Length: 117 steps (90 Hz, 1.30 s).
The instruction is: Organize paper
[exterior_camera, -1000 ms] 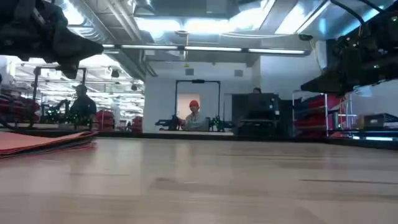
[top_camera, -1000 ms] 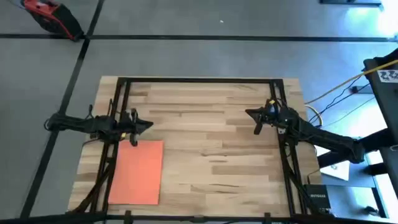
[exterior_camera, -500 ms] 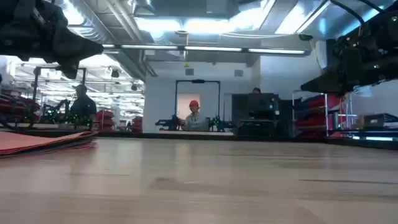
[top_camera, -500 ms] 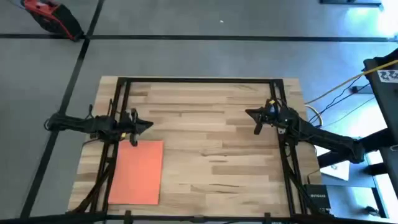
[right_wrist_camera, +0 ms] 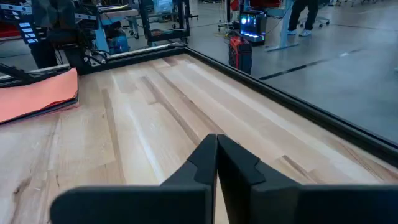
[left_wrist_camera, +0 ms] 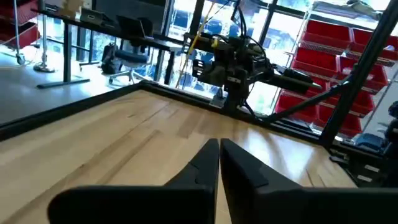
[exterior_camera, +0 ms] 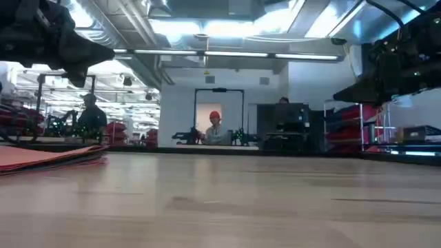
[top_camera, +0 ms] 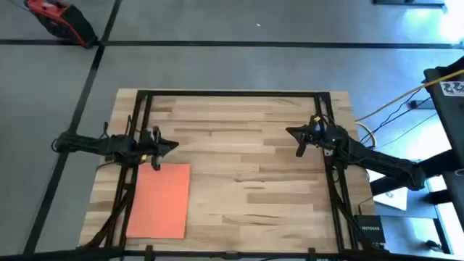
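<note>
Nothing moved since 1 s ago. Paper [top_camera: 159, 201] in one neat pile w/ orange on top, near front-left table [top_camera: 246, 145] corner. Left gripper [top_camera: 171, 145] just past pile's far edge, right gripper [top_camera: 293, 133] well apart; both pinched closed, holding nothing. Job looks done.

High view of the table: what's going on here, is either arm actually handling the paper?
Neither arm is handling anything. The paper lies as one neat stack with an orange sheet on top, near the front left of the wooden table. The left gripper hangs shut above the table just behind the stack, not touching it. The right gripper is also shut and empty, held over the table's right side, well away from the paper.
</note>
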{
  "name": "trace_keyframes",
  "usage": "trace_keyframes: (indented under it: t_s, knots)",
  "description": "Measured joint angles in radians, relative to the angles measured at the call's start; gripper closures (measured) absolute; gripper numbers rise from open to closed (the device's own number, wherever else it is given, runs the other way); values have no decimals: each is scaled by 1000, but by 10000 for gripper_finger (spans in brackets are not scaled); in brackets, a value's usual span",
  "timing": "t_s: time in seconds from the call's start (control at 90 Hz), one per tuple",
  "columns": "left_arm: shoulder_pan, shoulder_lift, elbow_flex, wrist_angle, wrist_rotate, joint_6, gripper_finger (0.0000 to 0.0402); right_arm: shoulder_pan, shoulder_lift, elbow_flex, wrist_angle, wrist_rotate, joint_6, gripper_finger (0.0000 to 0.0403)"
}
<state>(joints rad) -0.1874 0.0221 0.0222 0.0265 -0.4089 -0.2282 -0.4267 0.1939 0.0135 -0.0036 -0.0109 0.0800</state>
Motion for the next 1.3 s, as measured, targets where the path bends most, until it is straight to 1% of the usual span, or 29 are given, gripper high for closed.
trace_keyframes:
  t_s: [0.9,1.022,1.133,1.167,1.211,1.3]
  knots:
    - [0,0,-1,15,-1,-3,402,0,0,0,0,0,0,403]
    - [0,0,-1,24,-1,63,402,0,0,0,0,0,0,403]
    - [0,0,-1,11,-17,204,402,0,0,0,0,0,0,403]
    - [0,0,-1,13,-20,220,402,0,0,0,0,0,0,403]
    - [0,0,-1,18,-20,206,402,0,0,0,0,0,0,403]
    - [0,0,-1,18,-20,125,402,0,0,0,0,0,0,403]
